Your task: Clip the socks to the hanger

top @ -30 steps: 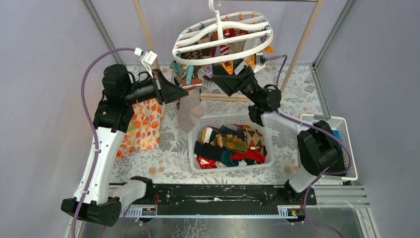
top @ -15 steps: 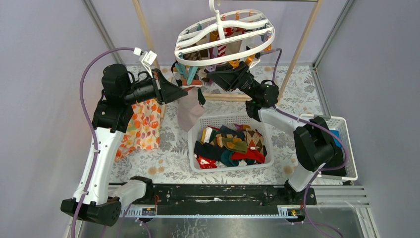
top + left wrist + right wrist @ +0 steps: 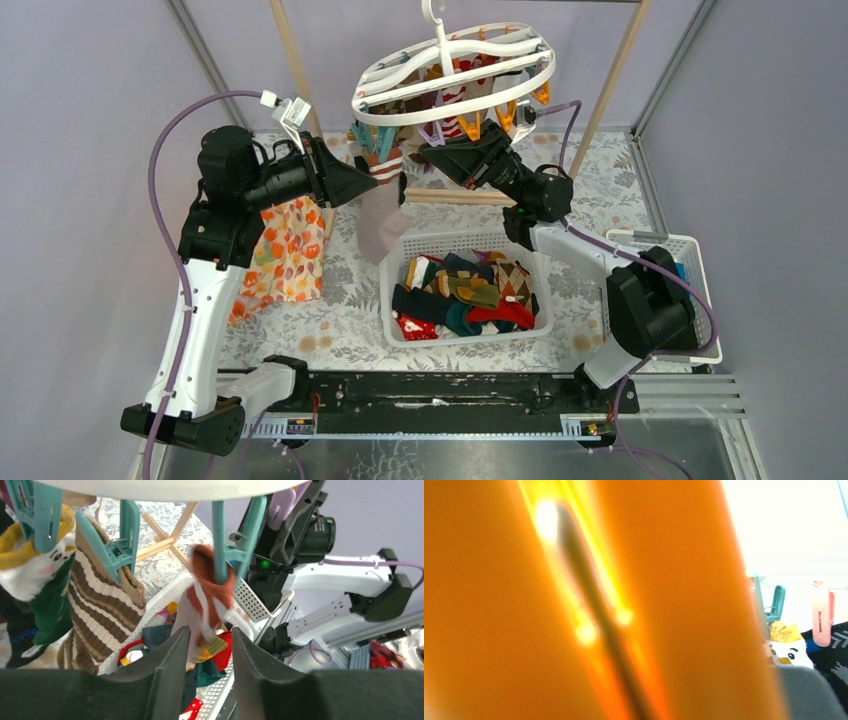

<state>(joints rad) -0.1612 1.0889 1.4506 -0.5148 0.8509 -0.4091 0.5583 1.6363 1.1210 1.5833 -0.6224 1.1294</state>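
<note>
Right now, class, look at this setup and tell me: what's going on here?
Socks are being pegged up. The left pincer is open just under the white hanger, below a teal clip that grips a rust and white sock. The right pincer is also raised under the hanger, so close to an orange clip that it fills the wrist view; whether it grips it is unclear. More socks lie in the white basket below.
</note>
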